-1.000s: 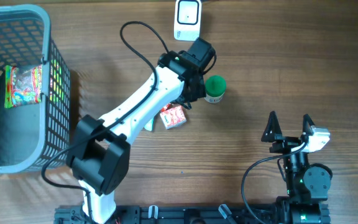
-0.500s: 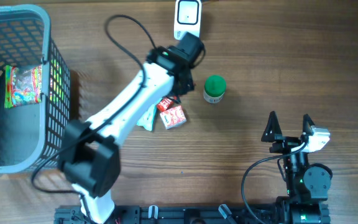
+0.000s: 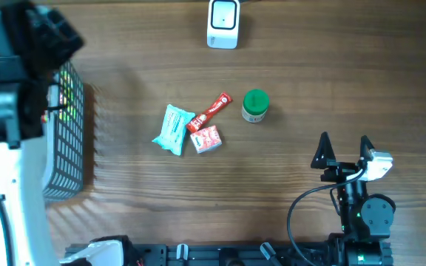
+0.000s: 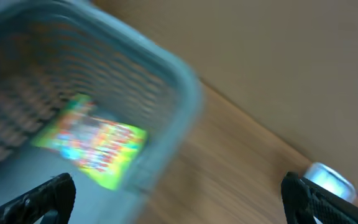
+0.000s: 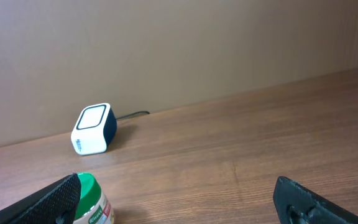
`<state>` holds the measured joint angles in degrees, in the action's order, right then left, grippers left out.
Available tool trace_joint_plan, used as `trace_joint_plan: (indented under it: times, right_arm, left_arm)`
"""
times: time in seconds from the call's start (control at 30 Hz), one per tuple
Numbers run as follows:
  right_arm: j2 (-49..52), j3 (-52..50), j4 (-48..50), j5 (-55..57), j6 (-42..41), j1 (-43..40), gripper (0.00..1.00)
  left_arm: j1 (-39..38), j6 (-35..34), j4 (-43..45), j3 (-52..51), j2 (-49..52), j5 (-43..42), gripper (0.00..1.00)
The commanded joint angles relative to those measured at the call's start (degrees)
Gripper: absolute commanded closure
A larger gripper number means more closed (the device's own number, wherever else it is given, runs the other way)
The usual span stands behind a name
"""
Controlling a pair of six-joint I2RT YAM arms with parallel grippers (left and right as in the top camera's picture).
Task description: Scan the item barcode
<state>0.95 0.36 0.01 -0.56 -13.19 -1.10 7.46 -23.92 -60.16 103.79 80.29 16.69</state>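
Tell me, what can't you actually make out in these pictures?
Basket, overhead: the left arm covers most of it, so its contents are hidden.
Colourful packet, left wrist view: blurred; print unreadable.
Green-capped jar, right wrist view: cut off by the bottom edge; label mostly missing.
Teal packet and red packet, overhead: too small to find any barcode.

On the worktop (image 3: 331,66), a teal packet (image 3: 173,129), red stick (image 3: 210,111), small red box (image 3: 207,139) and green-lidded jar (image 3: 255,106) cluster mid-scene. A white scanner (image 3: 222,22) sits far. The left arm (image 3: 2,185) covers much of the basket (image 3: 69,133) at left.
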Motion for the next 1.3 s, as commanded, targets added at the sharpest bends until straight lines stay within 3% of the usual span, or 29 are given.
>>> trace_joint_plan:
  times: [0.0,0.1,0.17,0.57,0.77,1.07,1.1,1.13,1.2,1.23,1.27]
  right_arm:
    - [-0.2,-0.1,0.3,0.6,-0.5,0.3,0.00]
    - [-0.2,-0.1,0.3,0.6,-0.5,0.3,0.00]
    - [-0.2,-0.1,0.3,0.6,-0.5,0.3,0.00]
    - [-0.2,-0.1,0.3,0.6,-0.5,0.3,0.00]
    - [-0.2,-0.1,0.3,0.6,-0.5,0.3,0.00]
    - [-0.2,-0.1,0.3,0.6,-0.5,0.3,0.00]
    - [-0.2,-0.1,0.3,0.6,-0.5,0.3,0.00]
    - [-0.2,-0.1,0.3,0.6,-0.5,0.3,0.00]
    - [-0.2,-0.1,0.3,0.6,-0.5,0.3,0.00]
    - [-0.2,-0.1,0.3,0.6,-0.5,0.3,0.00]
    - [-0.2,-0.1,0.3,0.6,-0.5,0.3,0.00]
  left_arm:
    - [10.1,-9.4,-3.8,-0.3,3.0,0.5,0.00]
    - [17.3,-27.2,-8.0,-0.4,6.8,0.1,0.00]
    - [20.8,-31.1,-7.9,-0.4,10.0,-2.2,0.00]
    - [23.8,-34.2,3.6,-0.4,40.2,-7.8,0.00]
    - [23.1,-34.2,8.1,-0.4,46.5,-8.7,0.00]
    - [20.9,-34.2,5.9,-0.5,49.9,-9.8,0.00]
    - [20.7,-34.2,5.4,-0.5,49.9,-9.8,0.03]
    - [20.5,-34.2,5.0,-0.5,49.9,-9.8,0.19]
    - [20.5,-34.2,3.4,-0.5,49.9,-9.8,0.76]
    - [20.6,-34.2,2.8,-0.5,49.9,-9.8,0.95]
    - [20.7,-34.2,2.0,-0.5,49.7,-9.8,0.96]
